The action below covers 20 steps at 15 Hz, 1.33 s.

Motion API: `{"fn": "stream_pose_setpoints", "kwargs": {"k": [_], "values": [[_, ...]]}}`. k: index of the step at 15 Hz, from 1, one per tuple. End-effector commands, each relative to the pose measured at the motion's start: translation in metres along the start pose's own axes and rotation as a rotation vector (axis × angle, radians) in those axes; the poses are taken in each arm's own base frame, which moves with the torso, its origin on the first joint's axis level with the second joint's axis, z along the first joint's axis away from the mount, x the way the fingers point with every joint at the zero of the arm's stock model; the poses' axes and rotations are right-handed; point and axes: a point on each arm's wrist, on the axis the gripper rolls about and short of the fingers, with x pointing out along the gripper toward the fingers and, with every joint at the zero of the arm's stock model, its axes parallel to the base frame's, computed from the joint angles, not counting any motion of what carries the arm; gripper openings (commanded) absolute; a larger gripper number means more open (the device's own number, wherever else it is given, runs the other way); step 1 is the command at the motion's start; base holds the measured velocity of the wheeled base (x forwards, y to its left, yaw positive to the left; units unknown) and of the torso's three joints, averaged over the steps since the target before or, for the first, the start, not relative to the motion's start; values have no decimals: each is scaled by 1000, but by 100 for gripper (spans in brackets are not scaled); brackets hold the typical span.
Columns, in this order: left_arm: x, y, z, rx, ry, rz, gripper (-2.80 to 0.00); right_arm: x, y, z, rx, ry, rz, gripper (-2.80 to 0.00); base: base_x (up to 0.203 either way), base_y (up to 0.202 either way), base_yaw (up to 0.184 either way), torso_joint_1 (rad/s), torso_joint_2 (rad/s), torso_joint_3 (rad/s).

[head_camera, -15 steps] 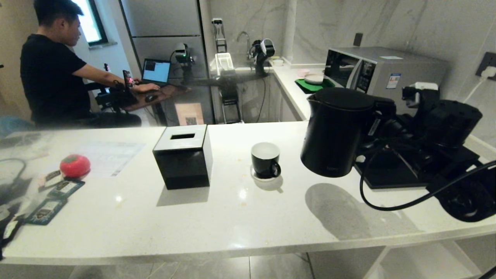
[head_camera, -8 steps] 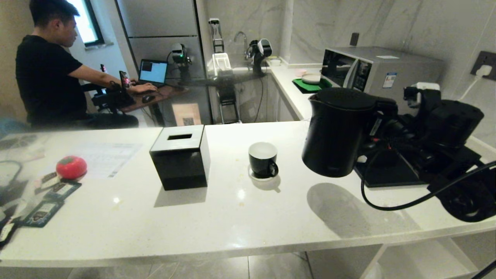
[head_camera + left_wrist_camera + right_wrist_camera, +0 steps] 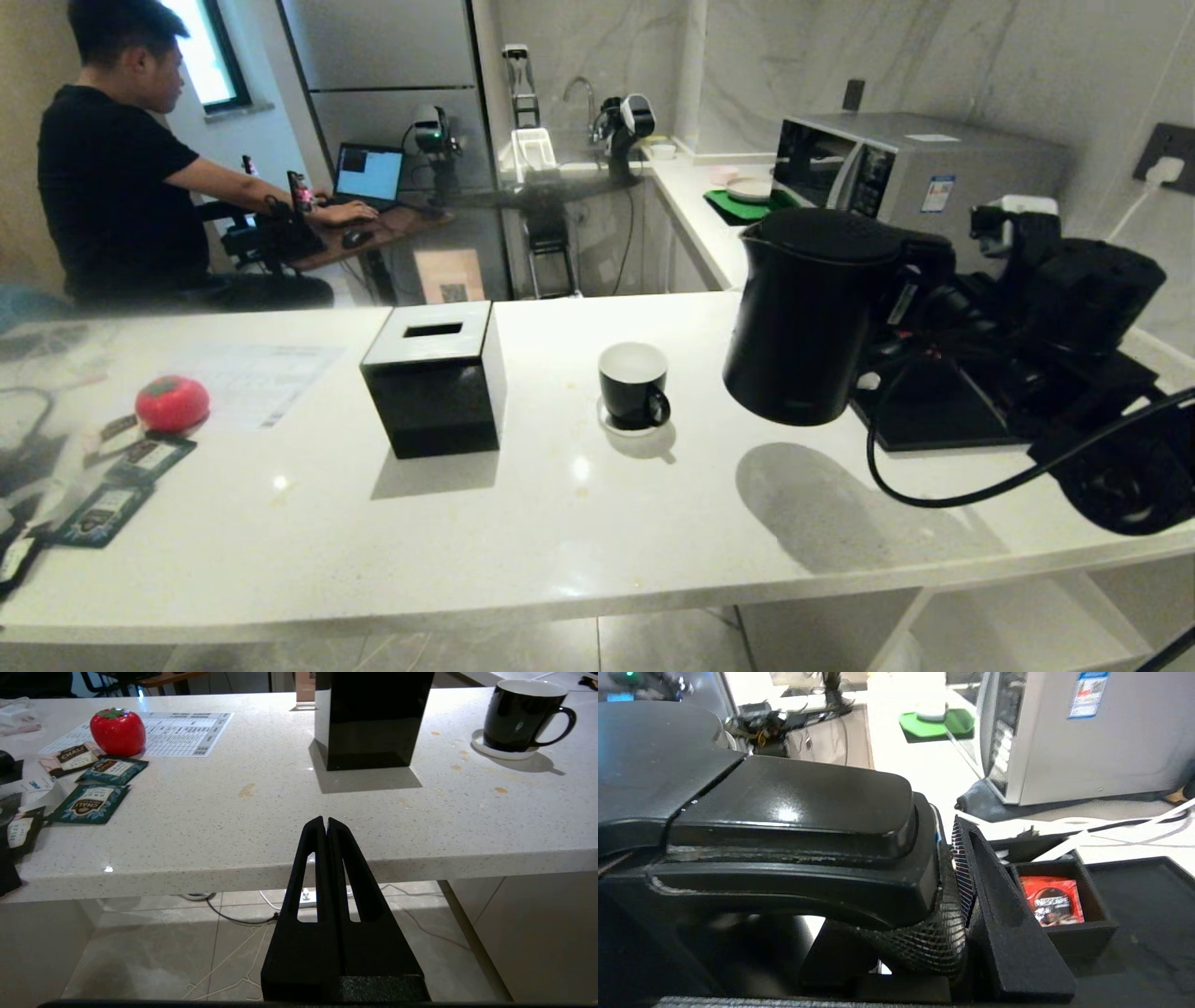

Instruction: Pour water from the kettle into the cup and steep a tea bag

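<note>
My right pincer [image 3: 957,891] is clamped on the handle [image 3: 794,877] of the kettle [image 3: 808,317], its fingers partly apart because the thick grip fills the gap between them. The kettle hangs clear of the counter [image 3: 523,523], upright, its shadow below it, with its spout toward the cup [image 3: 637,385], which sits on its saucer [image 3: 616,425] nearby to the left. I judge the kettle heavy if full, stiff and smooth; the handle is the only sound place to hold, and the weight will pull on my wrist once I tip. The cup looks light and breakable, easily knocked. My right arm reaches in level from the right, wrist behind the handle. My left pincer [image 3: 326,826] is closed on nothing, parked low before the counter edge. I see the tea bags; their sachets [image 3: 91,802] lie far left
</note>
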Motion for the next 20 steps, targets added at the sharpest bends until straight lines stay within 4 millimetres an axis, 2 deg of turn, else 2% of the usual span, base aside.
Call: {"fn": "stream_pose_setpoints", "kwargs": {"k": [1,4,7,12,20], "values": [[0,0,0,0,1,0,-280,-1,3,0,-2,2,6,-280,0,0,0,0,0,0],[0,0,0,0,-1,0,-280,-2,5,6,-58,-13,23,-280,0,0,0,0,0,0],[0,0,0,-2,-1,0,-280,0,5,3,-86,-2,42,-280,0,0,0,0,0,0],[0,0,0,-1,-1,0,-280,15,10,-9,-125,8,40,-280,0,0,0,0,0,0],[0,0,0,0,-1,0,-280,24,15,-25,-200,52,51,-280,0,0,0,0,0,0]]}}
